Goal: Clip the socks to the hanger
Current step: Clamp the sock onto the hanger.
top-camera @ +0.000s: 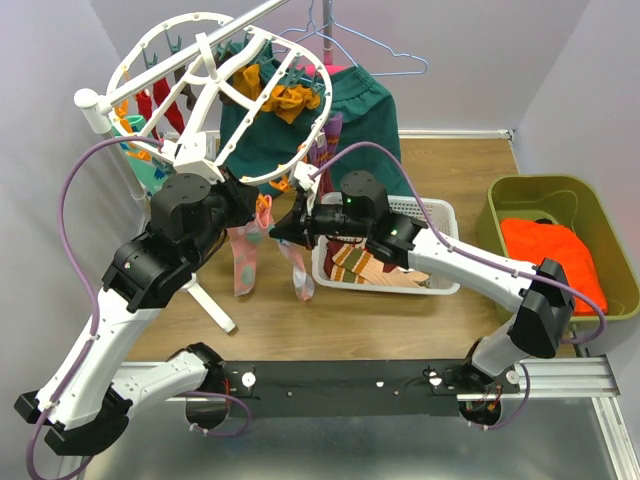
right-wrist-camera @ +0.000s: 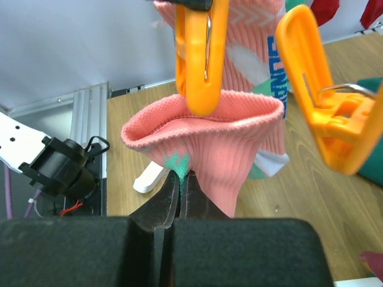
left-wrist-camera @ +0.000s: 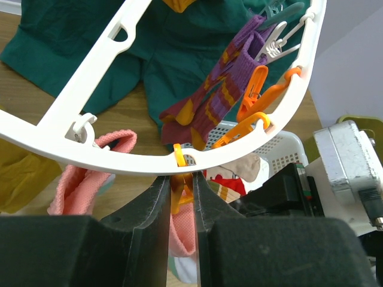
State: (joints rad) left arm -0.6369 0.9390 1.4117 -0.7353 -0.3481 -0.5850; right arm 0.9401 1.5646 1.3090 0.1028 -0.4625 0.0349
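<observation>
The white oval hanger (top-camera: 215,75) hangs at the back left with several socks clipped on it. My left gripper (top-camera: 250,205) sits just under its rim (left-wrist-camera: 119,161), jaws squeezed on an orange clip (left-wrist-camera: 179,194). My right gripper (top-camera: 283,230) is shut on a pink sock with teal marks (right-wrist-camera: 227,143) and holds its open cuff up against the orange clip (right-wrist-camera: 200,66). That sock shows between my left fingers (left-wrist-camera: 179,233) and hangs down in the top view (top-camera: 299,268). Another pink sock (top-camera: 245,255) hangs clipped beside it.
A purple and mustard striped sock (left-wrist-camera: 221,95) hangs from a teal clip. A white mesh basket (top-camera: 440,215) with more socks stands right of the hanger. A green bin (top-camera: 560,195) holds an orange cloth (top-camera: 555,250). A dark green garment (top-camera: 365,110) and wire hangers (top-camera: 385,50) hang behind.
</observation>
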